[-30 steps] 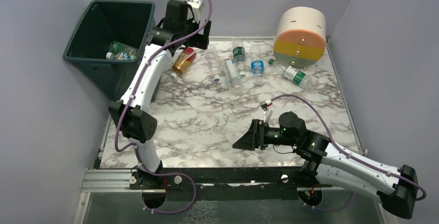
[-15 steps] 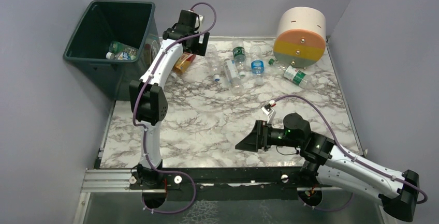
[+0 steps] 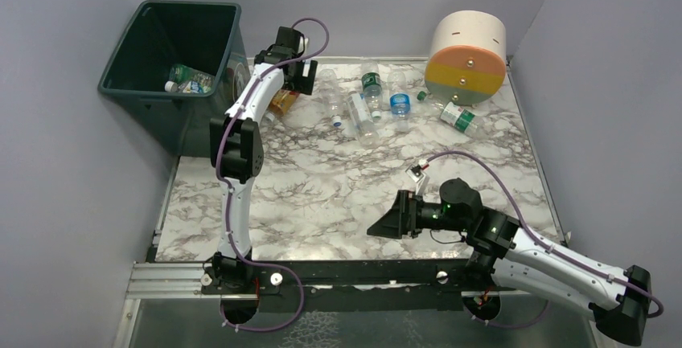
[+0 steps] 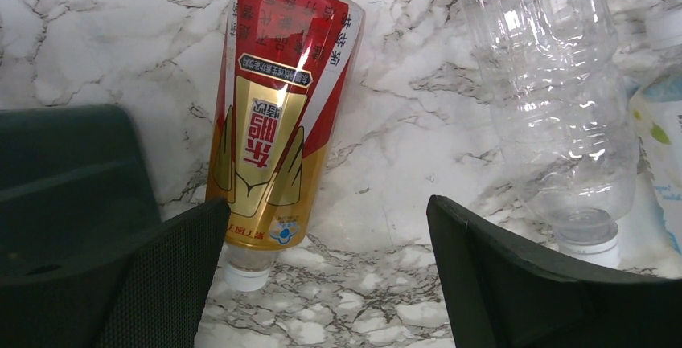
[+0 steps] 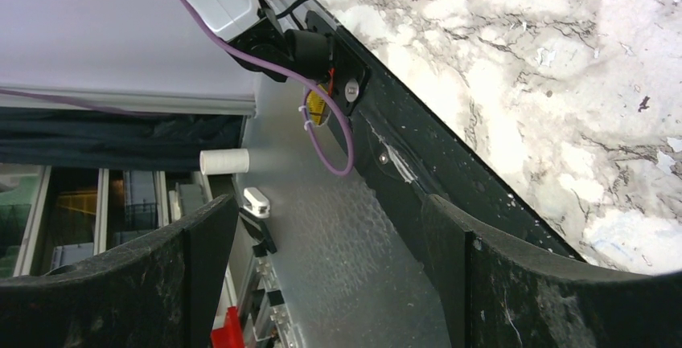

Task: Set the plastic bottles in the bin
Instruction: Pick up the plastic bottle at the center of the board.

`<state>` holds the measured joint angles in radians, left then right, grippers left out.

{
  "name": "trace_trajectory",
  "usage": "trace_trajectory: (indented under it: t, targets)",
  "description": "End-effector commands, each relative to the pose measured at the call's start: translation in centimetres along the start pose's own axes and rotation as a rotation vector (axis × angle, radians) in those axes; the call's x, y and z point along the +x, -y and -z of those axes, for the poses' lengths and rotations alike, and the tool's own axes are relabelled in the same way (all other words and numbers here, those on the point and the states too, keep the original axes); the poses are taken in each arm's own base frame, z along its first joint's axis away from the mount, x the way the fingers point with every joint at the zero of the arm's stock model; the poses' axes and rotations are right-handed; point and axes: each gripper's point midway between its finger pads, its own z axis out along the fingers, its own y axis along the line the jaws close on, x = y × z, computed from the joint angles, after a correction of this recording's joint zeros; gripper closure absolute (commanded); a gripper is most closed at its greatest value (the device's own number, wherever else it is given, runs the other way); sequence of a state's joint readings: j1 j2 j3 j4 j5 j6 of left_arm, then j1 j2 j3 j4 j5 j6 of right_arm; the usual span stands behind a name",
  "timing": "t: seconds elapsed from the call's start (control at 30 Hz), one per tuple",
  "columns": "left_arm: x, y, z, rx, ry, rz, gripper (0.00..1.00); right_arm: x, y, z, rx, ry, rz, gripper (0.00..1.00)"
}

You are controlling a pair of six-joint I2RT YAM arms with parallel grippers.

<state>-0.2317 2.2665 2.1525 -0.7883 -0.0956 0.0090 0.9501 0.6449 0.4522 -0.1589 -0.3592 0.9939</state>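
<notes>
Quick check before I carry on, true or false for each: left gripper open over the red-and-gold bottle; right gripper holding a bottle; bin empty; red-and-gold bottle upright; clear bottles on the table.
1. The left gripper is open over the red-and-gold bottle. True.
2. The right gripper holds a bottle. False: it is open and empty, at the near edge of the table.
3. The bin is empty. False: a few bottles lie in it.
4. The red-and-gold bottle stands upright. False: it lies on its side.
5. Clear bottles lie on the table. True.
</notes>
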Motion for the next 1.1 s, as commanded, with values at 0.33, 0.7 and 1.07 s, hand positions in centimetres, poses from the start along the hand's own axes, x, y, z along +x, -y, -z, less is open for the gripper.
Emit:
trace_trajectory:
  t: [0.33,0.7,1.07]
  targets:
    - [-0.2,-1.8,-3.0,-0.022,0.01,0.037,0.01,0.6,0.9,0.2,0.011,0.004,0.0,0.12]
    - [-1.3,-2.1,-2.7,-0.014,0.05,0.053,0.01,0.9,1.4,-0.1,0.015,-0.005,-0.009,0.12]
    - [0.1,-1.5,-4.9,0.007,0.008,0.047,0.01,1.2,1.9,-0.3,0.019,-0.016,-0.015,0.12]
